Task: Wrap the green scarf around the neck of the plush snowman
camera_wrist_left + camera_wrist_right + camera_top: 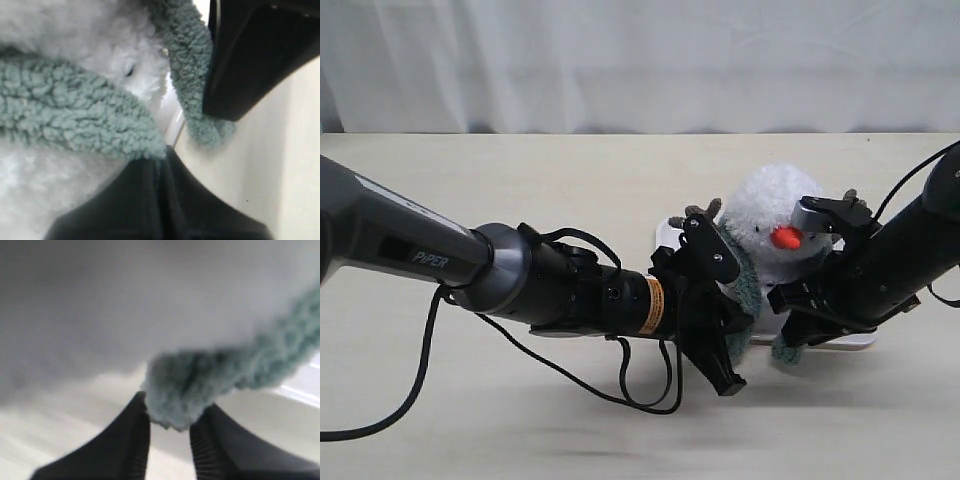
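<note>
- the left gripper [161, 167] is clenched on one end of the green scarf [75, 115], low in front of the plush snowman [775, 215].
- the right gripper [172, 415] has a finger on each side of the scarf's other end, and by my reading it is still closing on the tuft.
- from each gripper the strip runs up toward the snowman's neck [765, 280], one length on each side of the body.
- the two ends lie near each other in front of the body, so crossing them looks like the coming move.

Green scarf [75, 115]: fleece band lying across white snowman plush [100, 50]; end pinched in closed left gripper [161, 156]; second strand hanging beside black part [250, 60].
</note>
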